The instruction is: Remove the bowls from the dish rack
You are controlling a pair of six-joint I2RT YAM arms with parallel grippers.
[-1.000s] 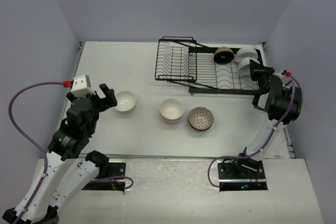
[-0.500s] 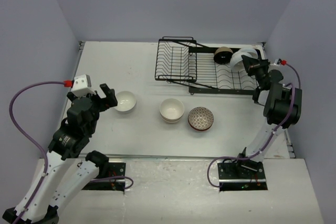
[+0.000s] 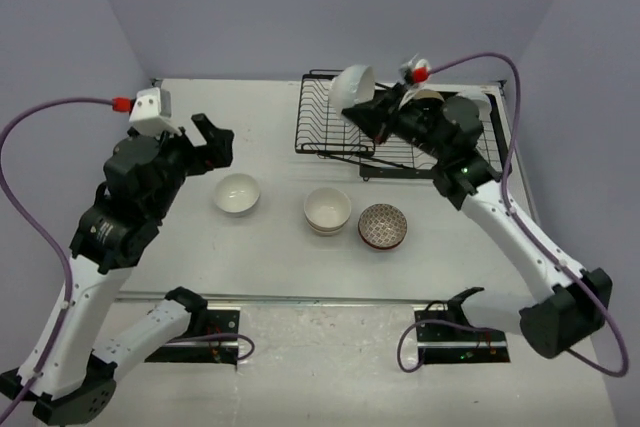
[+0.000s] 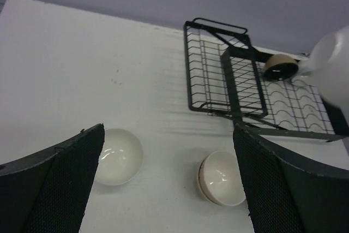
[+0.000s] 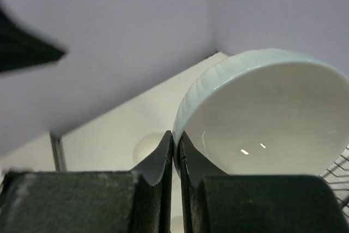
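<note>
Right gripper has swung left off the rack's right end, clamped on a white ribbed ceramic bowl above the black wire dish rack at the far edge. Left gripper hangs wide apart, empty. Three unloaded bowls stand mid-table; a black-lined tan bowl remains racked.

You face a black wire dish rack with one tan, black-lined bowl standing on edge in it. A ribbed white bowl hangs tilted above the rack. In front sit three upright bowls: a plain white bowl, a cream bowl and a reddish patterned bowl.
</note>
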